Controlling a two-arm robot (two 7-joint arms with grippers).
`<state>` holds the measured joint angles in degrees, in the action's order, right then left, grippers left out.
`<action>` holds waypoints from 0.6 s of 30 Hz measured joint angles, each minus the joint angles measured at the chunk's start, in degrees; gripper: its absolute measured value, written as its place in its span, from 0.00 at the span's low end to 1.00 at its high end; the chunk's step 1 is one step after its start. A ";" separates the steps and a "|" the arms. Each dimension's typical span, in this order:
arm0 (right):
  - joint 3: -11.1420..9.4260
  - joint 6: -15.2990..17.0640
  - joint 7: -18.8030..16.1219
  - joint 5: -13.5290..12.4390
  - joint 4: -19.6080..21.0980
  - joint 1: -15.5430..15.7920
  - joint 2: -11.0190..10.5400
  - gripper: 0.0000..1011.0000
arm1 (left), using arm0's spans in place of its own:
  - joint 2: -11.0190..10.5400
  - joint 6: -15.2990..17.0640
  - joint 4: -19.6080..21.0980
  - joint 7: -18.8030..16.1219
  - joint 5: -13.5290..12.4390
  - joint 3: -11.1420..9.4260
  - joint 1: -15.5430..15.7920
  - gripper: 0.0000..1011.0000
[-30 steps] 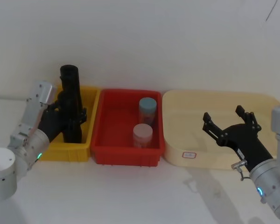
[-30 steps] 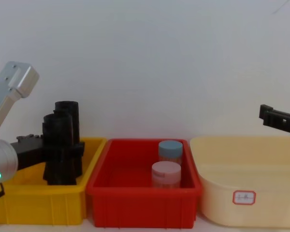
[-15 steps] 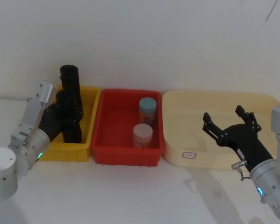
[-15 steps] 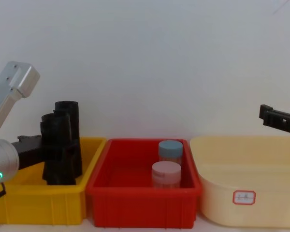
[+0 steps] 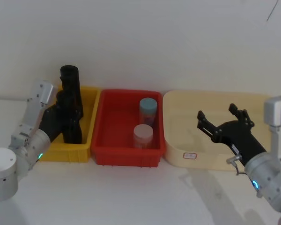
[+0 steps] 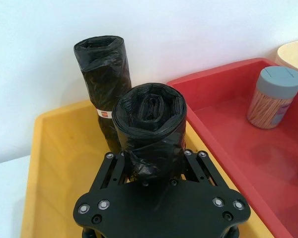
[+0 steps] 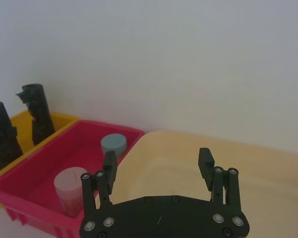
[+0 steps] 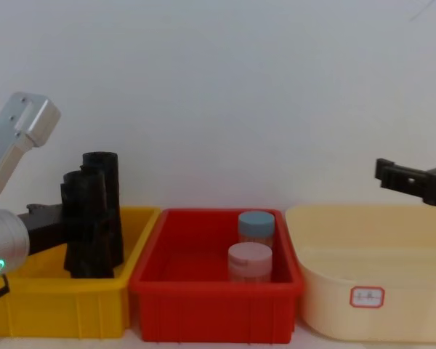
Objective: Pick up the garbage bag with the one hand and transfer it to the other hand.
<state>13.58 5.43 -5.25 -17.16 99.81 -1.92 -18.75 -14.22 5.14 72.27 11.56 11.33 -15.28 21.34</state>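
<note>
Gripping the bag upright in the yellow bin with the left gripper, jaws closed round it, a second roll just behind. Holding the right gripper above the cream tub, jaws wide apart and empty. Red bin with two jars between those two, all on a white table before a white wall

Our silver left arm wears a green light, right arm a blue light; left gripper and right gripper are black.
</note>
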 joint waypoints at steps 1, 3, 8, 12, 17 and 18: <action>0.25 0.96 -0.39 -0.23 -0.46 -0.88 0.19 0.99 | 0.01 -0.01 -0.01 0.00 0.00 0.00 0.01 0.40; 0.71 2.70 -1.12 -0.61 -1.10 -2.18 0.45 0.99 | 0.02 -0.02 -0.02 0.00 0.00 0.00 0.02 0.39; 2.03 6.26 -2.61 -1.21 -2.52 -5.08 1.08 0.99 | 0.04 -0.05 -0.06 0.00 0.00 0.00 0.04 0.37; 3.33 9.69 -4.08 -1.67 -3.71 -7.70 1.61 0.99 | 0.05 -0.06 -0.07 0.00 0.00 0.00 0.05 0.37; 5.01 13.53 -5.86 -2.14 -5.11 -10.74 2.19 0.99 | 0.04 -0.06 -0.07 0.00 0.00 0.00 0.05 0.37; 5.59 14.79 -6.35 -2.29 -5.53 -11.65 2.37 0.99 | 0.04 -0.06 -0.07 0.00 0.01 0.00 0.05 0.37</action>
<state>19.17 20.22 -11.60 -19.45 94.28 -13.57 -16.38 -14.18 5.08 72.21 11.56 11.34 -15.28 21.39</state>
